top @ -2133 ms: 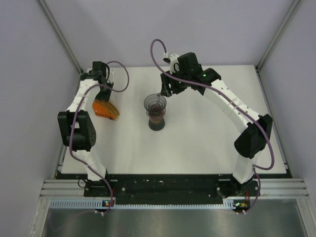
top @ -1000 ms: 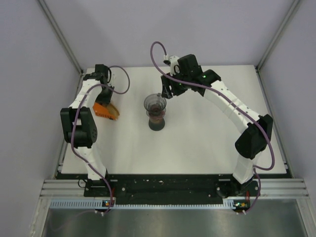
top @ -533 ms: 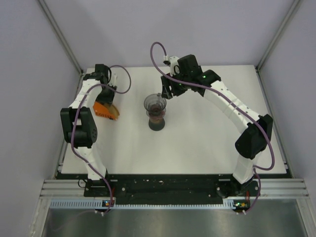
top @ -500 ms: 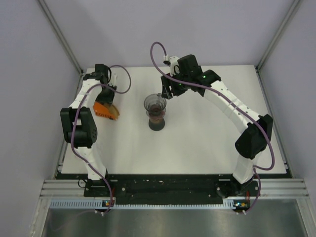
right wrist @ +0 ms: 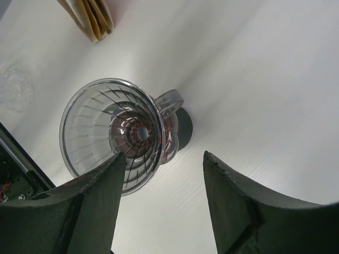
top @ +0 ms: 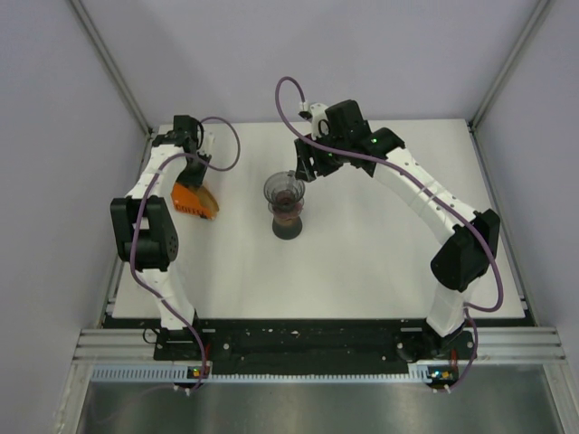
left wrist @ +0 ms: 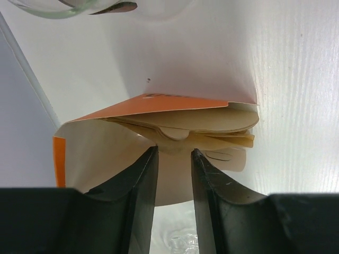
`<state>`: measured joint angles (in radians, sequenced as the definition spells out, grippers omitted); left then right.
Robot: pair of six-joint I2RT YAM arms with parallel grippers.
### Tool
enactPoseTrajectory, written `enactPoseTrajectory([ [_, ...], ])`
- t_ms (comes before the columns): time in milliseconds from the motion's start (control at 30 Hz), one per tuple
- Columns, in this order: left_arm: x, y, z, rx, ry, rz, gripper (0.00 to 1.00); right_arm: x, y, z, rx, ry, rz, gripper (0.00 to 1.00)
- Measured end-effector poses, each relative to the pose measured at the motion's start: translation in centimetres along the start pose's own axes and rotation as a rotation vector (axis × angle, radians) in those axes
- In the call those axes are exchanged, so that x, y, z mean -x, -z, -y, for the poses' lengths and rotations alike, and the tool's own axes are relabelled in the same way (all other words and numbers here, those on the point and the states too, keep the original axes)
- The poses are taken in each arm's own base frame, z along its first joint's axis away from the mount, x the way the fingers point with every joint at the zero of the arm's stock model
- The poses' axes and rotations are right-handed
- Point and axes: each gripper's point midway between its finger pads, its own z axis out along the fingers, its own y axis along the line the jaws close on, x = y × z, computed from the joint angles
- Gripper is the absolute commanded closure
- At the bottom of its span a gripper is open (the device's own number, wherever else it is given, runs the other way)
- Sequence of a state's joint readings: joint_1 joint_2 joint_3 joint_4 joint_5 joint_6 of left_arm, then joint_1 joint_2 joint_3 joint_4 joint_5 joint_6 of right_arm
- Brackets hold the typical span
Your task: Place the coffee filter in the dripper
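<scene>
One filter stack (left wrist: 212, 123) flat, edge-on to left end effector (left wrist: 174, 152): narrowly parted, empty.

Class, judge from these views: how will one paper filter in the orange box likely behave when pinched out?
Probably floppy and light: the filters look thin and curved. Stacked closely in the orange box, several may lift together.

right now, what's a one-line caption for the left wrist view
Left gripper, jaws parted, at the open mouth of the orange filter packet, lined up on the stack of tan paper filters.
</scene>
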<state>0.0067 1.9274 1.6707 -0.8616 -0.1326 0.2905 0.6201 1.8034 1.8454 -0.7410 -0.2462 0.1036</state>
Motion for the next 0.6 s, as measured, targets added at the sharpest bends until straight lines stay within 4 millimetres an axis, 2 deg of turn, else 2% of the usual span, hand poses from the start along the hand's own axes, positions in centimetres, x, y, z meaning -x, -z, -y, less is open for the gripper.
enactPoseTrajectory([
  [233, 0.1, -0.2, -0.5, 0.017, -0.042, 0.006, 0.55, 0.0, 0.0, -0.2, 0.011, 0.000, -0.001, 0.40],
  [367, -0.1, -0.4, -0.6, 0.025, -0.053, 0.000, 0.55, 0.0, 0.0, -0.3, 0.017, 0.000, -0.002, 0.40],
  [500, -0.7, -0.7, -0.6, 0.032, -0.058, -0.015, 0.64, 0.0, 0.0, -0.4, 0.021, 0.000, -0.002, 0.40],
  [600, -1.0, -0.9, -0.6, 0.035, -0.064, -0.026, 0.78, -0.1, 0.0, -0.5, 0.028, 0.000, -0.003, 0.40],
])
